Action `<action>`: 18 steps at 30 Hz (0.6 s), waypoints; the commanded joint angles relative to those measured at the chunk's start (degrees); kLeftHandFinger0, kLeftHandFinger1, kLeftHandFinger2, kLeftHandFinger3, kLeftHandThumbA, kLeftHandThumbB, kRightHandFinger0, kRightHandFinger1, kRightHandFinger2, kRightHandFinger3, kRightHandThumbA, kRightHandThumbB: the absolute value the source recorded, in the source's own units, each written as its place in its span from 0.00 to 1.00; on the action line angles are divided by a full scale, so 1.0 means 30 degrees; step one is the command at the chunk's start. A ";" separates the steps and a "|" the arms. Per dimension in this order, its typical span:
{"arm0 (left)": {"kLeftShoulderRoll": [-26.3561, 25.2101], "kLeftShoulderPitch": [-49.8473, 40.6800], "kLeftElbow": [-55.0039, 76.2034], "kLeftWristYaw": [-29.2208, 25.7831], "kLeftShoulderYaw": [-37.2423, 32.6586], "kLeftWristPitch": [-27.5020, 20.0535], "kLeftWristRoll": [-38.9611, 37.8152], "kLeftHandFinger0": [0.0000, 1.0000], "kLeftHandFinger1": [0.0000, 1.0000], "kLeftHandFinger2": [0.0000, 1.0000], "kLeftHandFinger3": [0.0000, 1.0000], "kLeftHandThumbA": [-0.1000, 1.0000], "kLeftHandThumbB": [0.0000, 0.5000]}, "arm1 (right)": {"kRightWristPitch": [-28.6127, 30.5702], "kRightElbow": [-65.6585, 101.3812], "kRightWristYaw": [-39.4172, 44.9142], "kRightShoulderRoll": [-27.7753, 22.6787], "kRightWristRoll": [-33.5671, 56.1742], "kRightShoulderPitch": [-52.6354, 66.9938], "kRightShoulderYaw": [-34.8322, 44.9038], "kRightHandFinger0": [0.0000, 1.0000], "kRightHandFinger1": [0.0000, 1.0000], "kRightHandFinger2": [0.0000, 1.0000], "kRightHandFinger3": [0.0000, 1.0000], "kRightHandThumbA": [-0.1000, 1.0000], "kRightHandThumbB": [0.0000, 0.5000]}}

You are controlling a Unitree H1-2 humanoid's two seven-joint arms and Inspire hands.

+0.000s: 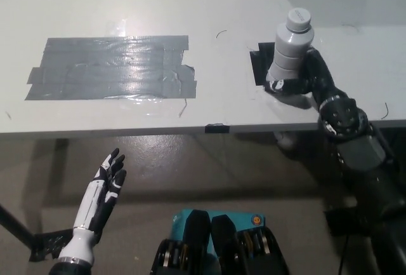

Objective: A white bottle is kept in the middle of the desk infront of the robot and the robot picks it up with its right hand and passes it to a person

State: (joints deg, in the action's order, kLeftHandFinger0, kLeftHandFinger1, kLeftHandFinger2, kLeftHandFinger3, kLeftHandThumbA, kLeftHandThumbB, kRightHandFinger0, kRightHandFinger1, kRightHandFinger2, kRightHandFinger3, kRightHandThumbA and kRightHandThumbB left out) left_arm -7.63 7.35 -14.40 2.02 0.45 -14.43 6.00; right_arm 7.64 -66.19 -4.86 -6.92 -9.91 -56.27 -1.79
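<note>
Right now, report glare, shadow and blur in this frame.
Head view: glare washes the grey tape patch; the right hand at the white bottle casts a soft shadow on the desk; the left hand stays sharp below the desk edge.

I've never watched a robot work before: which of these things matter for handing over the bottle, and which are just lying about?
Part of the job:
white bottle, upright
black right hand, open against its lower half

Just there:
grey tape patch
black tape square under the bottle
white left hand, idle below the desk
</note>
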 commanded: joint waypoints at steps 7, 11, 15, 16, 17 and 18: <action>-0.0108 0.0248 0.0803 -0.0236 -0.0045 0.0181 0.0444 1.00 1.00 1.00 1.00 0.90 0.30 | -0.0196 -0.3613 -0.1860 -0.0121 0.0883 -0.3993 0.0688 0.00 0.08 0.24 0.25 0.26 0.54; -0.0226 0.0527 0.0681 -0.0211 0.0043 -0.0027 0.0350 1.00 1.00 1.00 1.00 0.89 0.30 | -0.0149 -0.3793 -0.1305 -0.0132 0.1563 -0.4147 0.1385 0.05 0.41 0.70 0.58 0.00 0.43; -0.0211 0.0439 0.0831 -0.0166 0.0019 0.0160 0.0352 1.00 1.00 1.00 1.00 0.88 0.28 | 0.0472 -0.3665 -0.1180 -0.0122 0.1445 -0.3699 0.1298 0.12 0.50 0.78 0.67 0.00 0.38; -0.0202 0.0358 0.0999 -0.0106 0.0026 0.0360 0.0284 1.00 1.00 1.00 1.00 0.88 0.28 | 0.0651 -0.3597 -0.1237 -0.0090 0.1430 -0.3570 0.1276 0.13 0.51 0.78 0.67 0.00 0.40; -0.0196 0.0347 0.0978 -0.0097 0.0040 0.0328 0.0237 1.00 1.00 1.00 1.00 0.87 0.27 | 0.0744 -0.3545 -0.1269 -0.0066 0.1434 -0.3519 0.1265 0.13 0.51 0.78 0.67 0.00 0.42; -0.0195 0.0343 0.0963 -0.0101 0.0053 0.0301 0.0213 1.00 1.00 1.00 1.00 0.87 0.26 | 0.0775 -0.3527 -0.1282 -0.0050 0.1434 -0.3516 0.1251 0.12 0.50 0.78 0.67 0.00 0.42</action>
State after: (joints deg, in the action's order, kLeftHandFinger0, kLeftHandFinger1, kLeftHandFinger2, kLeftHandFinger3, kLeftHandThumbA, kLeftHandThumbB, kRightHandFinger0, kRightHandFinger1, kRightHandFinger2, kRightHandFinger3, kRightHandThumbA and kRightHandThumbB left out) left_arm -7.66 7.62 -13.83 2.04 0.50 -14.10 6.58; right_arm 7.45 -77.78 -7.74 -6.79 -6.95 -64.57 1.71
